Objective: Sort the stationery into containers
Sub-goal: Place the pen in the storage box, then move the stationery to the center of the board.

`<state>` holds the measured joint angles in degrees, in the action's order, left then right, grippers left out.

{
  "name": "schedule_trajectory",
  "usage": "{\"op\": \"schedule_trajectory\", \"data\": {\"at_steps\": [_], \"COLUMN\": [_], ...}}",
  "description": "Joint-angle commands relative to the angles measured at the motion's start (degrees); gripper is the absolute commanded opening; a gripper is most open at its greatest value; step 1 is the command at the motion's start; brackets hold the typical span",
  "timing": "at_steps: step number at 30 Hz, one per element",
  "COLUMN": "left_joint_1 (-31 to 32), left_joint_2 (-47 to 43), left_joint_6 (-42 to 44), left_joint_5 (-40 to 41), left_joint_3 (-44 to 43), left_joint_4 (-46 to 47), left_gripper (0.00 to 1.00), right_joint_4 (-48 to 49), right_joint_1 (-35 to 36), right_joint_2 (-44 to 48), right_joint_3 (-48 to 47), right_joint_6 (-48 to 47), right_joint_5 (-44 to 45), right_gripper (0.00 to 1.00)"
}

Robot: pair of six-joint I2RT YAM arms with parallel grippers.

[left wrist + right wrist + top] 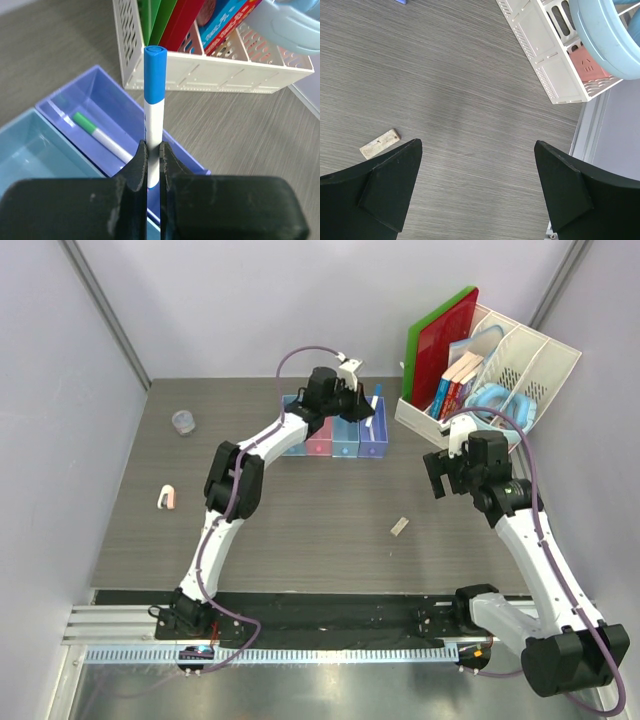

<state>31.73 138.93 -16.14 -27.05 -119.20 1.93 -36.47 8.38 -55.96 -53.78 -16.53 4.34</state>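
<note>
Stationery: blue-tipped white marker (154,100) is pinched in the left jaws, which are shut tight on its white barrel, blue cap sticking out past them. Marker hangs over the lavender tray (120,110), rightmost of the four-tray row at the far side of the table (300,530), near the white file rack (210,70). Inside the lavender tray: white pen with green tip (100,135), lying diagonally on the floor. Light blue tray (30,145) touches it on the left. Next come pink tray (319,447) and blue tray (296,448), partly hidden by left arm (235,480), contents can't tell. Right jaws spread wide, holding nothing, hovering over bare table near the rack's corner. Whitish eraser block (380,143) lies loose on table, near the right jaws. Pinkish-white roll (167,498) and small clear cylinder (183,422) sit on table's left side, well apart from trays. Rack holds books (455,380) and light-blue headphones (600,40).
</note>
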Motion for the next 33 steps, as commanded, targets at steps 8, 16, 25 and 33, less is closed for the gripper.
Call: {"op": "schedule_trajectory", "data": {"at_steps": [8,16,25,33], "left_joint_1": [-0.96,-1.49,-3.33,-6.76], "left_joint_2": [2.83,3.8,2.14,-10.24], "left_joint_6": [-9.26,-10.31,-11.28,5.12], "left_joint_5": [-2.39,-3.19,-4.59,-1.62], "left_joint_3": [0.46,-0.25,-2.44,-2.54], "left_joint_4": [3.52,2.99,4.39,-14.12], "left_gripper": [0.0,0.32,0.46,0.66], "right_joint_4": [1.75,1.49,1.84,0.78], "right_joint_1": [-1.18,-1.35,-1.44,1.71], "right_joint_2": [2.7,2.44,-0.63,-12.21], "right_joint_3": [-1.42,-1.59,-0.98,-1.41], "right_joint_6": [0.8,0.63,-1.12,-3.5], "right_joint_5": [-1.61,-2.4,-8.99,-12.09], "right_gripper": [1.0,1.0,1.0,1.0]}}
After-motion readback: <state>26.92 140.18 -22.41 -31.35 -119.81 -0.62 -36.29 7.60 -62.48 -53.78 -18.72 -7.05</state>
